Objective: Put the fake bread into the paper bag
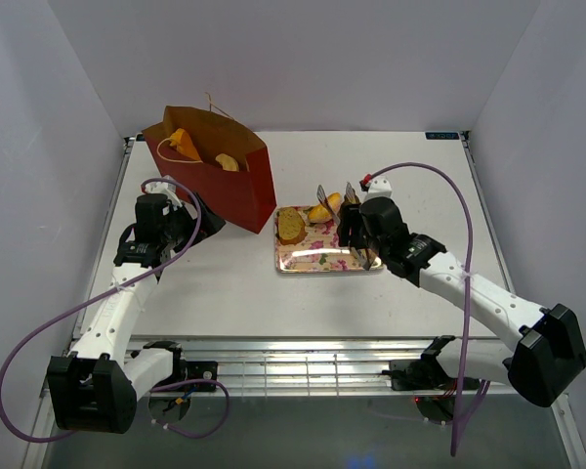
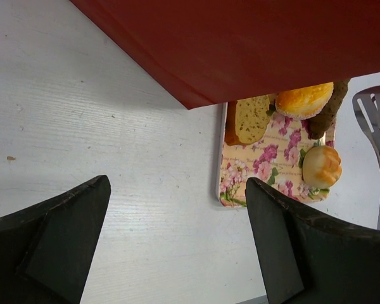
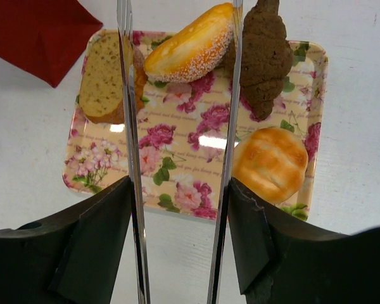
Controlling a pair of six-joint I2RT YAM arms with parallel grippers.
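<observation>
readable text: none | tray (image 3: 177,149): faint script, illegible

**Gloss vs. matt, right now**

Paper bag (image 2: 253,44): matt paper, smooth. Tray (image 3: 177,171) is glossy, plastic-looking, catching glare. Tongs (image 3: 132,126): polished metal, mirror-bright. Orange bun (image 3: 190,47) shiny w/ gritty sugared edge; round roll (image 3: 270,163) glossy too. Brown croissant (image 3: 263,60) dull, rough. Toast slice (image 3: 101,79) porous, matt. Table (image 2: 82,114): matt white, faint grain.

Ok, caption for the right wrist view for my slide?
Right gripper holds tongs open over the floral tray, blades flanking the orange sesame roll.
</observation>
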